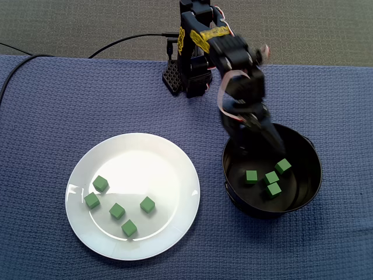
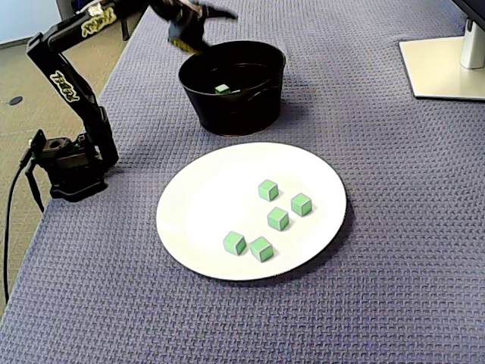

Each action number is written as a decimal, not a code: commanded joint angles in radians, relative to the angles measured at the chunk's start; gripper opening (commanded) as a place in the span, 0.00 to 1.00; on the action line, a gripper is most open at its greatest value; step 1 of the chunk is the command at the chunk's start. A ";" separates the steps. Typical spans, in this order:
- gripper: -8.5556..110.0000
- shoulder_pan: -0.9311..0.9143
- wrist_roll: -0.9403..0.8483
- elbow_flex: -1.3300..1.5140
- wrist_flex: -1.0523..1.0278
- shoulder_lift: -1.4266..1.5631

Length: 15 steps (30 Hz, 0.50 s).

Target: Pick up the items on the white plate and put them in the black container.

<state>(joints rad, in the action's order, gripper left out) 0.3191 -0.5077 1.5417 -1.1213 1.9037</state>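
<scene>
A white plate (image 1: 145, 160) (image 2: 204, 201) lies on the blue cloth and holds several green cubes, among them one (image 1: 100, 184) at its left and one (image 2: 268, 189) at its near side. To its right in a fixed view stands the black container (image 1: 233, 195) (image 2: 227, 106), with several green cubes (image 1: 271, 177) on its floor; the other fixed view shows only one cube (image 2: 222, 89) over the rim. My gripper (image 1: 256, 137) (image 2: 203, 26) hangs over the container's edge nearest the arm's base, open, with nothing between its fingers.
The arm's base (image 1: 189, 76) (image 2: 68, 163) is fixed at the cloth's edge, with a black cable (image 1: 116, 42) running off from it. A white stand's foot (image 2: 447, 64) sits at the far right of the cloth.
</scene>
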 commanded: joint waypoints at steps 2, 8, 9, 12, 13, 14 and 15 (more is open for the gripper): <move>0.38 -0.331 -0.222 -0.405 -0.169 -0.040; 0.37 -0.598 -0.282 -0.411 -0.146 -0.225; 0.37 -0.621 -0.285 -0.400 -0.126 -0.265; 0.36 -0.664 -0.290 -0.399 -0.106 -0.405; 0.36 -0.673 -0.291 -0.399 -0.097 -0.451; 0.36 -0.681 -0.291 -0.399 -0.078 -0.495; 0.36 -0.684 -0.293 -0.400 -0.060 -0.537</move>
<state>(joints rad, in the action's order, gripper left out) -0.3252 -0.7885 1.1858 -1.2303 1.4711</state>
